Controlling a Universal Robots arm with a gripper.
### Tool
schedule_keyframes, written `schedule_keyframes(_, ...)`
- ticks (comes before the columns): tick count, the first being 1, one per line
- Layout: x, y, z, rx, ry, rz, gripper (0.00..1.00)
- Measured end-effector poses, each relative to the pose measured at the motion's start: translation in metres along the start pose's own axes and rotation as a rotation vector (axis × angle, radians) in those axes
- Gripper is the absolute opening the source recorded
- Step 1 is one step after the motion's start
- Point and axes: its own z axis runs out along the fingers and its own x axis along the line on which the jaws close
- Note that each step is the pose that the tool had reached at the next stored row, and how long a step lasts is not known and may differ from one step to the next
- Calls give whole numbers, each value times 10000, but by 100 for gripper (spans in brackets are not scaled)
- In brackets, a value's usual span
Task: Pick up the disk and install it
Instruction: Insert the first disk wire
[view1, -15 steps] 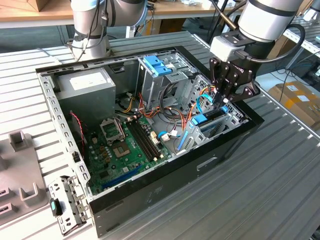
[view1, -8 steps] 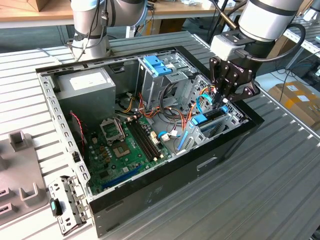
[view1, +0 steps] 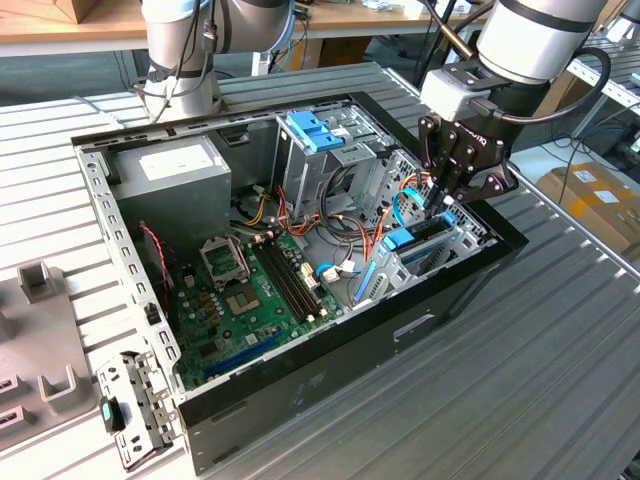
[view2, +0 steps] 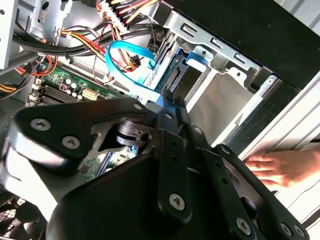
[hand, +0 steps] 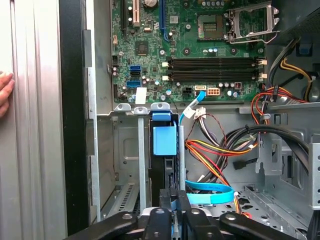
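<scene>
- disk (hand: 164, 141): stands on edge in a slot of the drive bay (hand: 125, 150), at the far corner of the computer case (view1: 330, 370); light-blue carrier rail outermost.
- handling, as judged: rigid, dense, shock-sensitive. Best held by the rail's long edges, not the flat faces.
- gripper (hand: 173, 194): fingers pinched on the disk's exposed edge.
- motherboard (hand: 200, 50): exposed beside the bay.
- person's hand (view2: 277, 167): rests on the table (view1: 560, 330), just outside the case.

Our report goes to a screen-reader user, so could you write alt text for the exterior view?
A robot arm's pincer reaches down into an open computer case lying on a slatted metal table, gripping the disk that stands on edge in the drive bay at the exterior view's right. The motherboard lies exposed beside it.
</scene>
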Motion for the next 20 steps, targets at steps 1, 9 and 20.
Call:
schedule_keyframes(1,0,0,0,-1,0,0,16)
schedule_keyframes(9,0,0,0,-14,1,6,11)
schedule_keyframes(20,0,-2,12,-27,-1,9,48)
